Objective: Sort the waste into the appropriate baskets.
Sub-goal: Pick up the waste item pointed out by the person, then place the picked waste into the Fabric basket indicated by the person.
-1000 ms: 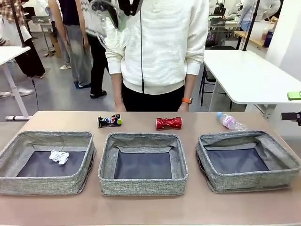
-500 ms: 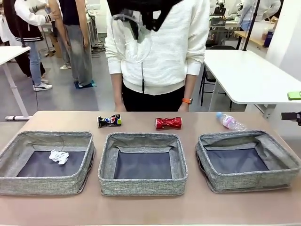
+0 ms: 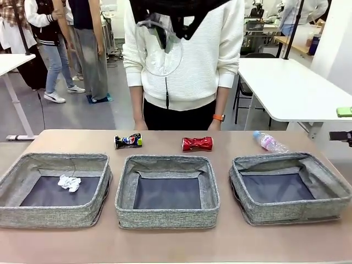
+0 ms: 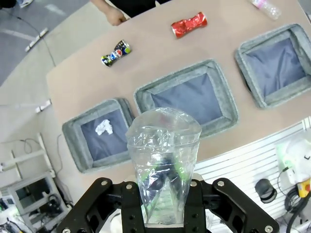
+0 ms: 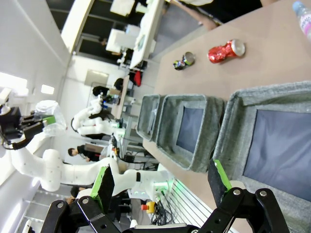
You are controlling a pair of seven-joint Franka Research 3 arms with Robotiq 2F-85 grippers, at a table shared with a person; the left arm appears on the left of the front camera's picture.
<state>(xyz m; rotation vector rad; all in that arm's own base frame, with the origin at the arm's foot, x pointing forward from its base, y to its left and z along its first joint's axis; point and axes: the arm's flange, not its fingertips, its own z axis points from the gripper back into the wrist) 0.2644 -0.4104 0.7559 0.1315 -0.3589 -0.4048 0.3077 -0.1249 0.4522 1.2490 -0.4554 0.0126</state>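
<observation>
The left gripper (image 4: 163,180) pinches the wrinkly clear plastic piece (image 4: 163,141), which stands up between its fingers. It is held high, I think, to pass over the walls of the bins, and the middle bin (image 4: 224,94) lies just beyond the fingertips. The right gripper (image 5: 160,180) has its fingers spread, with nothing between them. Since a moment ago, the plastic has drifted from the left toward the middle.
</observation>
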